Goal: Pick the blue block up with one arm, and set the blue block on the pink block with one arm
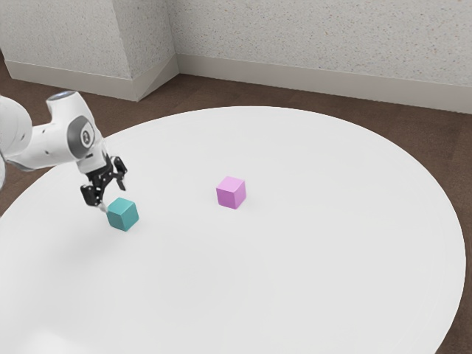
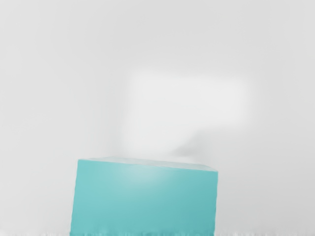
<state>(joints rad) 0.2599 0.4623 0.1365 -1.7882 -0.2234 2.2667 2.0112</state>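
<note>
The blue block (image 1: 122, 214), a teal-blue cube, rests on the white round table (image 1: 295, 280) toward the exterior view's left. My black gripper (image 1: 105, 199) hangs just above and to the left of it, tilted, with its fingers spread open and nothing held between them. One pale fingertip (image 1: 99, 209) reaches down close to the block's left edge. In the wrist view the blue block (image 2: 145, 199) looms large and blurred right under my hand. The pink block (image 1: 231, 192) stands apart on the table, to the right of the blue block.
The table's edge curves close behind my arm at the exterior view's left. Brown floor (image 1: 413, 125) and a grey wall with white skirting (image 1: 317, 74) lie beyond the table.
</note>
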